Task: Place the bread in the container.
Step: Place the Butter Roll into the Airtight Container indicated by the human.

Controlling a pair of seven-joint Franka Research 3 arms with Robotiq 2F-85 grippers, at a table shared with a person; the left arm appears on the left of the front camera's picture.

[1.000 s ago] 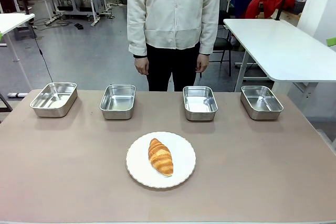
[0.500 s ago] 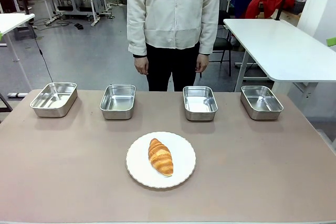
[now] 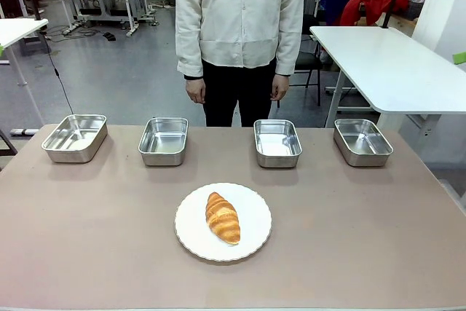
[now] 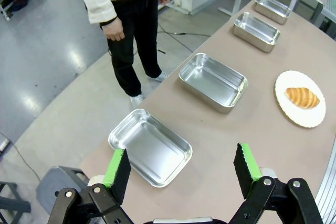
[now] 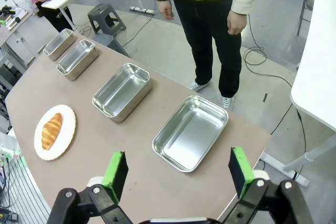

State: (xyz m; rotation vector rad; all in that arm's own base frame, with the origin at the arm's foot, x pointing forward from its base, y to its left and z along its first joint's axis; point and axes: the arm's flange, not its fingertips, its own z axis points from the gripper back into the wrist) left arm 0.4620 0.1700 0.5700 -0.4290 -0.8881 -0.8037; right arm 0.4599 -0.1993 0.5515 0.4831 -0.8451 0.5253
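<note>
Nothing is moving since earlier: the golden-brown ridged croissant is lying on the round white plate, well apart from the left gripper and right gripper, both gaping wide and empty. The shiny rectangular steel trays are waiting unfilled, so the pick is not yet beginning.

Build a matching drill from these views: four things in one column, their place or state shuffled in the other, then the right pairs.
1. croissant
2. white plate
3. steel trays
4. left end effector

A. empty, in a row along the table's far edge
B. open, holding nothing
C. lying on the plate
D. mid-table, nearer the robot's side

Pairs: 1-C, 2-D, 3-A, 4-B
</note>
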